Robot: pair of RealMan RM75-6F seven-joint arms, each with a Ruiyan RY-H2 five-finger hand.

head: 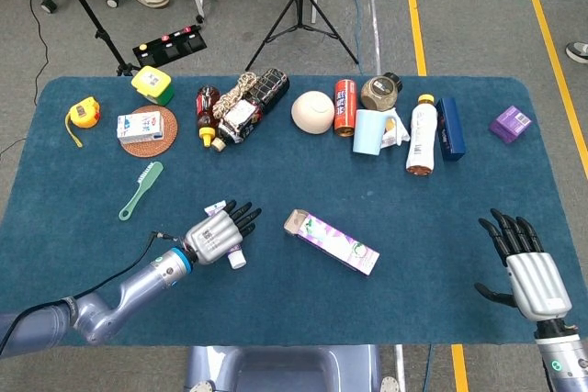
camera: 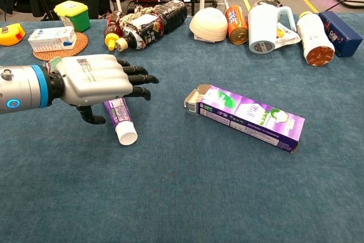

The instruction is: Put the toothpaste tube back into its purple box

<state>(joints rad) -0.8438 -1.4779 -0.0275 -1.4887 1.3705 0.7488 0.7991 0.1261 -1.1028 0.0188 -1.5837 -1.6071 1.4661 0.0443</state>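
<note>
The purple and white toothpaste tube (camera: 120, 119) lies flat on the blue table, white cap toward the front; in the head view only its two ends show. My left hand (camera: 99, 81) (head: 218, 233) hovers right over the tube, palm down, fingers stretched toward the right, holding nothing. The long purple box (camera: 244, 116) (head: 332, 240) lies to the right of the tube, its open flap end facing left. My right hand (head: 525, 268) stays low at the table's right front, fingers spread and empty; the chest view does not show it.
Along the far edge lie bottles (head: 242, 107), a cream bowl (head: 312, 111), an orange can (head: 344, 107), a pale blue cup (head: 369, 131), a white bottle (head: 422, 136) and a dark blue box (head: 450, 128). A green brush (head: 140, 190) lies to the left.
</note>
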